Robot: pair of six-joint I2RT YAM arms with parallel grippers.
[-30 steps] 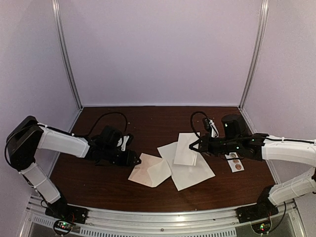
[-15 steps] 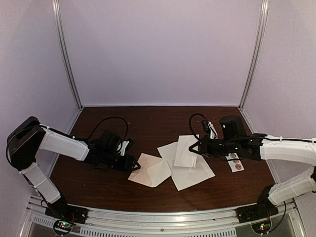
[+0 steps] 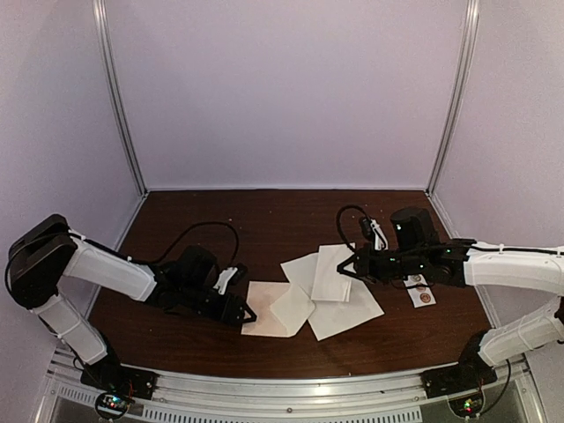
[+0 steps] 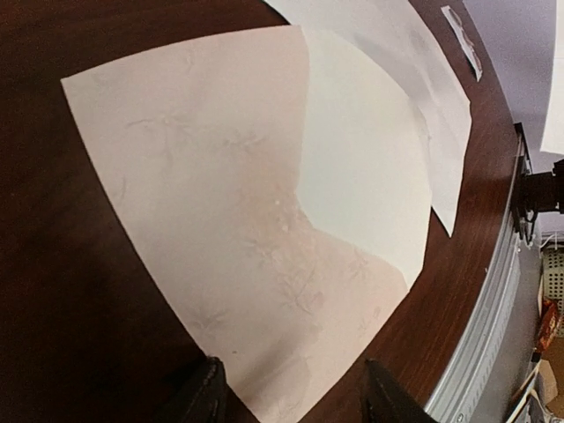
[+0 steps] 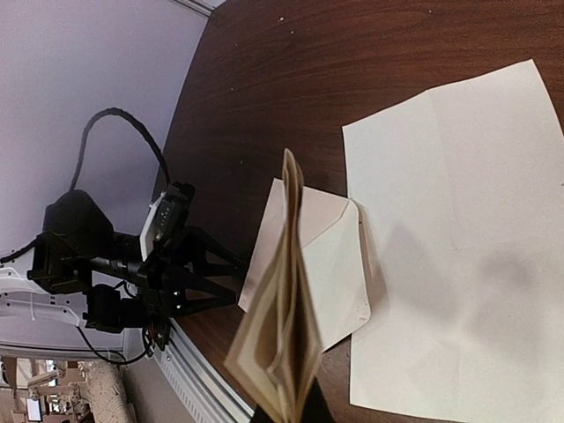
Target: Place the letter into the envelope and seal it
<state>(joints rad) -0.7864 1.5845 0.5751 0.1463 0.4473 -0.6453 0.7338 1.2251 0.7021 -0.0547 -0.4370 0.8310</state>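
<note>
Two jobs are running at once from where I am sitting. My left end effector [image 4: 295, 398] is hanging low over the dark brown wooden counter [image 3: 264, 220] with its fingers spread apart, straddling the near edge of the small cream-tan paper envelope with a faint floral print [image 4: 211, 229] and gripping nothing. My right end effector [image 3: 350, 264] is clenching a folded cream paper piece [image 5: 282, 335] and holding it on edge above the other papers. I am judging this to be preparation, with insertion not yet begun: the folded paper letter is still in my right gripper, outside the envelope, and the envelope's paler far part is overlapping the edge of the large off-white creased sheet on the counter. I am seeing nothing poking out of the envelope, though I cannot see into its pocket, and I cannot tell whether that paler part is the flap laid open. I am expecting the next move to call for the left fingers pinning or pinching the envelope so its mouth gapes toward the right arm. The folded letter is what will go into that mouth. A white paper strip with round stickers [image 3: 420, 292] is lying beside the right arm, probably waiting for the sealing.
</note>
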